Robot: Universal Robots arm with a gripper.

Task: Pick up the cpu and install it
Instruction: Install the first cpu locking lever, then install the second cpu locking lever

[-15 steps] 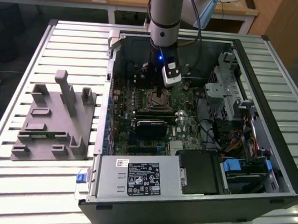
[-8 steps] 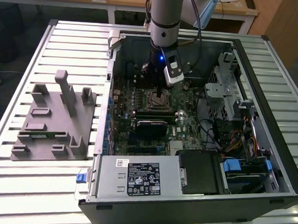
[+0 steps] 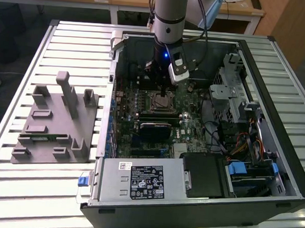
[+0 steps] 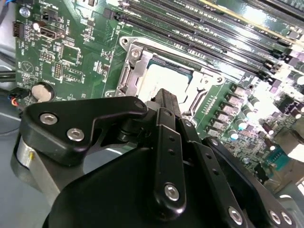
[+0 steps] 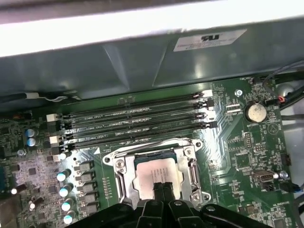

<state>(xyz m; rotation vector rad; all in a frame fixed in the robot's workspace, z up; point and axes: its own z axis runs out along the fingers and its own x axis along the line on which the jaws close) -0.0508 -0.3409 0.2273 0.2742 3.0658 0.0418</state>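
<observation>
The gripper [image 5: 163, 190], its fingers drawn narrowly together and gripping nothing, hangs just above the cpu [image 5: 156, 175], low in the centre of the first wrist view. The cpu lies flat inside the socket [image 5: 122, 167], its pale top showing, so the placing looks done; the socket frame appears not yet clamped down. In the exterior view the arm [image 3: 170, 18] drops straight down from the upper centre into the open computer case [image 3: 277, 74], with the grey holder block [image 3: 55, 121] at the frame's left.

A workshop or lab: an opened computer case [image 3: 203, 122] lies on a slatted aluminium workbench [image 3: 69, 43], wooden desks [image 3: 122, 0] behind.
</observation>
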